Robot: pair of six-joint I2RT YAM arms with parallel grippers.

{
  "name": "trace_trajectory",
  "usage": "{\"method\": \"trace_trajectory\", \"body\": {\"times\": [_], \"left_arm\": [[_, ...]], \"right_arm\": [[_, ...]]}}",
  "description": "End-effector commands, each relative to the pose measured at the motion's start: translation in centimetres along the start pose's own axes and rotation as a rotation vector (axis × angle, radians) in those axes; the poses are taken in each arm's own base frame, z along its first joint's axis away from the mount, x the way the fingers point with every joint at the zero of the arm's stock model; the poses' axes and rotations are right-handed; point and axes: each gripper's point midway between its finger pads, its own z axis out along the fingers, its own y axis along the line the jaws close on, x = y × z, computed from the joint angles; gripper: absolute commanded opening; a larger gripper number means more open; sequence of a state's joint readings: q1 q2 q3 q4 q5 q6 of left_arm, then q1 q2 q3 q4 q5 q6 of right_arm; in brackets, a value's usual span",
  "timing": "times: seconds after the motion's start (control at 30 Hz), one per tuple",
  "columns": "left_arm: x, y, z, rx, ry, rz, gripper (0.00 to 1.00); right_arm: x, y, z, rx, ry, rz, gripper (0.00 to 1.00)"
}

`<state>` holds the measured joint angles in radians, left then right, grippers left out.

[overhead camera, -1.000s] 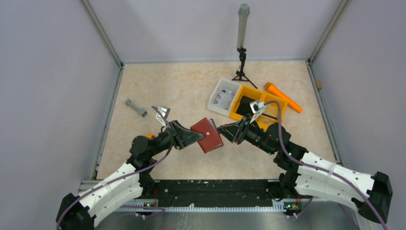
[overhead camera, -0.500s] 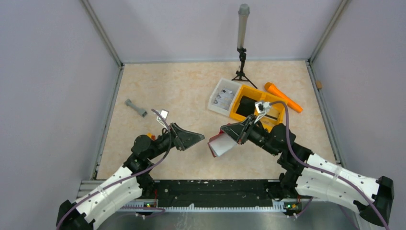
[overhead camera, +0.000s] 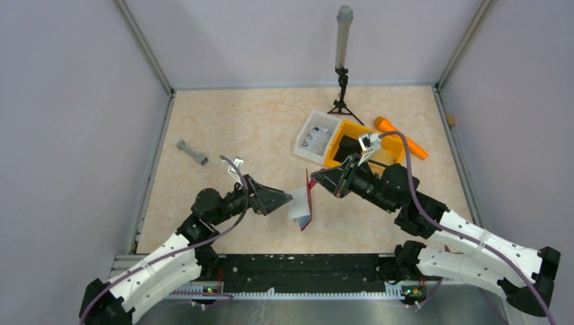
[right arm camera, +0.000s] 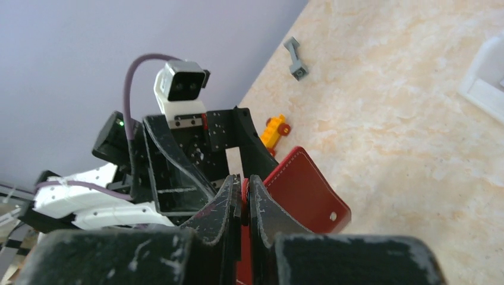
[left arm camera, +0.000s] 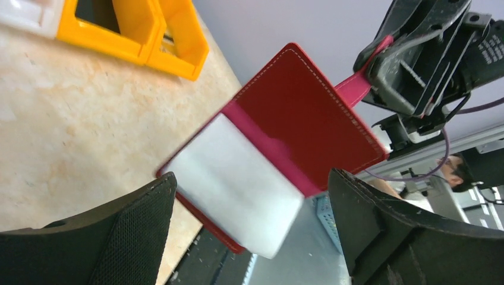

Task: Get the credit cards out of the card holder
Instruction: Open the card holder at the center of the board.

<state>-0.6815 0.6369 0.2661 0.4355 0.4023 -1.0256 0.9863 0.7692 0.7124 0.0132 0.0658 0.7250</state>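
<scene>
Beige marbled tabletop (overhead camera: 257, 122) lies between pale lilac walls (overhead camera: 68, 135), with both arm bases at its near edge. Just ahead of them, the left gripper (overhead camera: 284, 198) has its jaws spread wide and holds nothing; the card holder (overhead camera: 308, 193) is just in front of its fingertips. The holder is a flat, dark red wallet with pale stitching along its edges. It hangs open in the air between the two grippers. The white-faced credit cards (overhead camera: 298, 208) sit in its lower half, one corner reaching past the red edge. The right gripper (overhead camera: 317, 181) is clamped tight on the narrow pink-red snap tab at the holder's top. Farther back, a yellow bin (overhead camera: 334, 157) and a white tray (overhead camera: 302, 135) stand side by side. An orange tool (overhead camera: 401, 137) lies beyond them and a grey dumbbell-shaped part (overhead camera: 192, 152) off to the left. A tripod (overhead camera: 342, 81) carrying a grey tube stands by the far wall.
</scene>
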Motion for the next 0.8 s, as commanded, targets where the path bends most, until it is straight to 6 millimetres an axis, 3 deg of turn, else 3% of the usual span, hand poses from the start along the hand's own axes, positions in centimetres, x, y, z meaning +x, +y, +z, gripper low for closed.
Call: {"method": "trace_trajectory", "body": {"times": [0.0,0.23,0.4,0.57,0.77], "left_arm": [[-1.4,-0.2,-1.1,-0.021,-0.07,0.165,0.99],[-0.9,-0.9,-2.1,0.034,-0.093,0.111,0.99],[-0.5,-3.0,-2.1,0.178,-0.088,0.029,0.99],[-0.7,-3.9,-1.8,0.226,-0.085,-0.009,0.97],[-1.2,-4.6,-1.6,0.265,-0.1,-0.025,0.98]], "right_arm": [[-4.0,4.2,-0.6,-0.098,-0.069,-0.006,0.0],[-6.8,6.9,-1.1,-0.151,-0.11,0.003,0.0],[-10.1,9.3,-1.6,-0.192,-0.188,-0.017,0.0],[-13.4,12.2,-1.9,-0.261,-0.268,-0.029,0.0],[-15.4,15.2,-1.8,-0.349,-0.293,-0.028,0.0]]}}
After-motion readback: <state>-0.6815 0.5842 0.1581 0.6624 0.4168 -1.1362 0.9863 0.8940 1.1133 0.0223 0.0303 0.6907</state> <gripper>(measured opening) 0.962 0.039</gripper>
